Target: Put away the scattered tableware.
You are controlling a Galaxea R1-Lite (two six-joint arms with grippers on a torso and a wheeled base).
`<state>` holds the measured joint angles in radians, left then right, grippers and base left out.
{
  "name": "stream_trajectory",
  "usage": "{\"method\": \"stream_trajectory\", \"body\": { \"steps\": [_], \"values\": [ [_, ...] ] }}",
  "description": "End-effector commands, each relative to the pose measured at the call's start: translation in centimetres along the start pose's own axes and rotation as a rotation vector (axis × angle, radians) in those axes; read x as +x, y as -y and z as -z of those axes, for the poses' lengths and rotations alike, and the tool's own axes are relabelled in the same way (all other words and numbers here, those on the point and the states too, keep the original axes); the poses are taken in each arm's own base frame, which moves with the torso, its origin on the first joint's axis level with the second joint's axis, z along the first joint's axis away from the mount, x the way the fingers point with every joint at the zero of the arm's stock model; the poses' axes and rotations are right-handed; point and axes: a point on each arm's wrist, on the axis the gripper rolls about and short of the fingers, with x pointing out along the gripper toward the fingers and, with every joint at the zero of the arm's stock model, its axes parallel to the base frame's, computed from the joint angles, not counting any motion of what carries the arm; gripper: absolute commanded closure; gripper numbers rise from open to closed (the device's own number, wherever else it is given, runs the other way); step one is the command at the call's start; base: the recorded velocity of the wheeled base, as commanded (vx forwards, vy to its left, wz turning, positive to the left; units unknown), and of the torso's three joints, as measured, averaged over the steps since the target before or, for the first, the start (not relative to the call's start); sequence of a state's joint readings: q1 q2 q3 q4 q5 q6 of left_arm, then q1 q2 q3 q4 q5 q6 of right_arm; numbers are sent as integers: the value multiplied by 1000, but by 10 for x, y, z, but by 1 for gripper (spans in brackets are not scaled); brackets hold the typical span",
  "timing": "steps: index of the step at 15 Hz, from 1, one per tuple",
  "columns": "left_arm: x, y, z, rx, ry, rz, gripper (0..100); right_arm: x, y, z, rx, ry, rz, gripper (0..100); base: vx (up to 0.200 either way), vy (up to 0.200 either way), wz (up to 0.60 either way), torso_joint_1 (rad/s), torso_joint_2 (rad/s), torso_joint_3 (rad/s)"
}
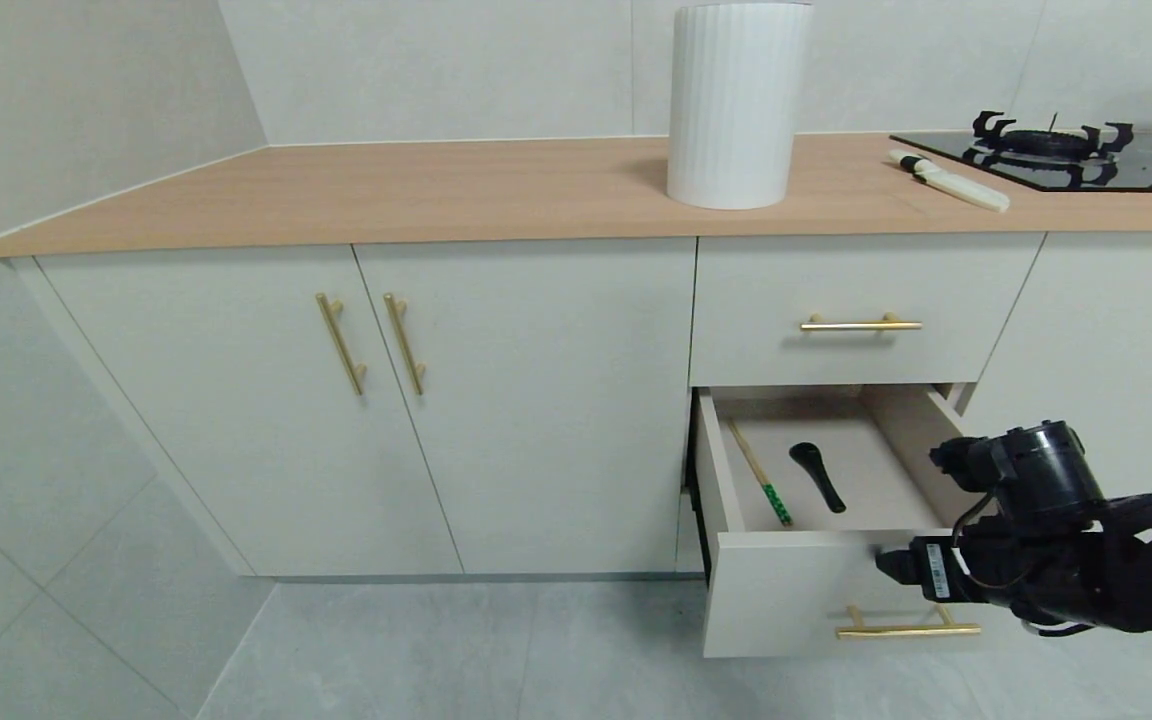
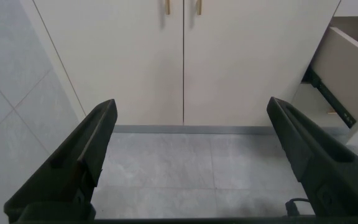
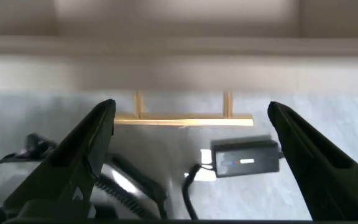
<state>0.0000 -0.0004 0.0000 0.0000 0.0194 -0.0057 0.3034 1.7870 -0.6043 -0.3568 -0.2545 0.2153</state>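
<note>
Facing the open drawer's point(image 1: 786, 600) gold handle point(image 1: 906, 629), the right gripper point(image 3: 191, 109) hangs spread at four o'clock from the spoon point(image 1: 818, 477).

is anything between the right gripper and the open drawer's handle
Nothing visible does. The right gripper is open, facing the gold handle on the drawer front with bare space between. The chopsticks and black spoon lie inside the drawer.

Pale tiled walls point(image 1: 436, 60) and floor point(image 1: 416, 650), white brass-handled cabinets point(image 1: 536, 420), wooden countertop point(image 1: 416, 190), gas hob point(image 1: 1056, 155)
</note>
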Motion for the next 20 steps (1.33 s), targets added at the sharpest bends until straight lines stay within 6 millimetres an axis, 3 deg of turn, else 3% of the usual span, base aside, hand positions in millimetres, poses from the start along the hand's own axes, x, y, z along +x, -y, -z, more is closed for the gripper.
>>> {"method": "stream_trajectory", "body": {
  "steps": [1, 6, 20],
  "values": [
    [0, 0, 0, 0, 0, -1, 0, 15, -2, 9, -10, -39, 18, 0, 0, 0, 0, 0, 0, 0],
    [0, 0, 0, 0, 0, -1, 0, 53, -2, 13, 70, 61, 18, 0, 0, 0, 0, 0, 0, 0],
    [0, 0, 0, 0, 0, -1, 0, 108, -1, 2, 205, 379, -16, 0, 0, 0, 0, 0, 0, 0]
  ]
}}
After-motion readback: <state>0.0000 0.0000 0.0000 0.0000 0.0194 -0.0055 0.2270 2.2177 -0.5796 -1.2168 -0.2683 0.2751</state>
